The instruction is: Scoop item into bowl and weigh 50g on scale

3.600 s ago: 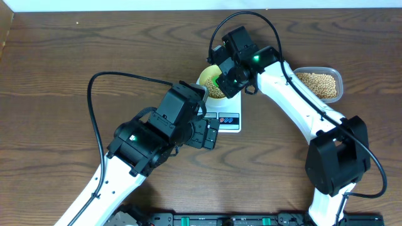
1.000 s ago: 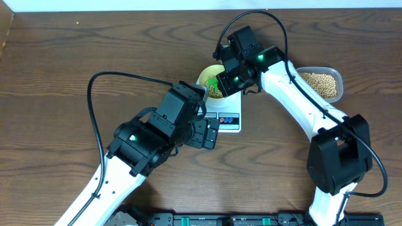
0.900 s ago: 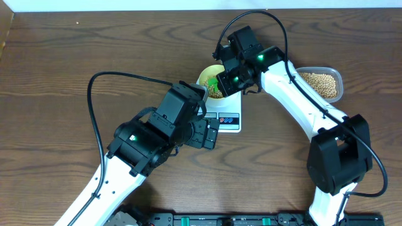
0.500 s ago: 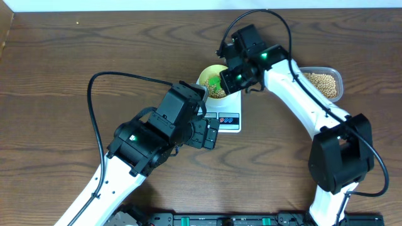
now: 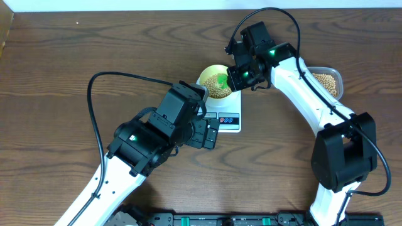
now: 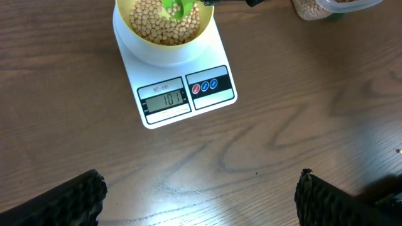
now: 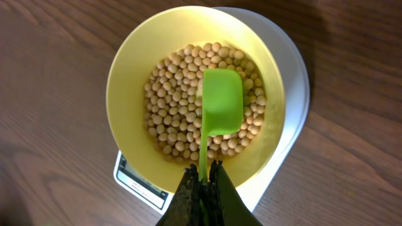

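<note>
Pinching green scoop (image 7: 221,103) by its thin handle, right claw (image 7: 204,181) holds it over beans (image 7: 171,107) in bowl (image 7: 125,75) on scale (image 6: 188,94). Beans look light, hard, rolly: scoop, don't pinch. Left claw (image 6: 201,199) wide, empty.

The digital display (image 6: 164,98) of the scale (image 6: 217,59) is showing 101. A small label (image 6: 162,87) just above it is seeming to read SF-400, though blurrily.

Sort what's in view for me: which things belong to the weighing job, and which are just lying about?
In the job:
beans; bowl; scale; green scoop, gripped by the shut right hand; clear tub with more beans.

Just there:
left hand, open and holding nothing, above the table; black rail at the table's front edge.
</note>
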Action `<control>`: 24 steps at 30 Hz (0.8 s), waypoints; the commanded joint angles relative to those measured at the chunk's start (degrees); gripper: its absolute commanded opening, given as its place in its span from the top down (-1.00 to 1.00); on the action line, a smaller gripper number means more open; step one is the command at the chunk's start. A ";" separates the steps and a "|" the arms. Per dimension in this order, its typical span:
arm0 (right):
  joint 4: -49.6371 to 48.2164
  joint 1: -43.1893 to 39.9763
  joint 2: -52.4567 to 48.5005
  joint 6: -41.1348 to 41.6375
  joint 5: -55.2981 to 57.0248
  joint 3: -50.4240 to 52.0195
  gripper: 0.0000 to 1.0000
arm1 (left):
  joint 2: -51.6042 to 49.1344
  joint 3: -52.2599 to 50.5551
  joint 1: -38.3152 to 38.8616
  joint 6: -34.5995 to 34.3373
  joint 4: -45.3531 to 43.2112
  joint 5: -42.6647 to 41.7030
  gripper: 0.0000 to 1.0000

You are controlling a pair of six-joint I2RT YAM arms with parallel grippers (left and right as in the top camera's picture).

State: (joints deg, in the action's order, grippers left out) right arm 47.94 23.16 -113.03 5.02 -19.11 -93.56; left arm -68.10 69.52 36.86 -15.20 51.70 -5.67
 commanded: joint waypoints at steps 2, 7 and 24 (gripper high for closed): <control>0.02 -0.63 -0.55 0.52 -2.99 0.50 0.98 | -0.07 0.90 -0.15 0.07 0.17 0.28 -0.97; 0.07 -1.86 -0.55 0.81 -5.62 -0.02 0.98 | -0.04 0.90 -0.15 0.07 0.17 0.28 -0.97; 0.04 -7.10 -0.48 4.83 -19.96 -0.20 0.98 | -0.07 0.90 -0.15 0.07 0.17 0.28 -0.97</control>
State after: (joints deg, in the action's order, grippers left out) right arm 47.97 17.26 -113.03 8.29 -33.50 -93.56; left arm -68.10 69.52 36.86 -15.20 51.70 -5.67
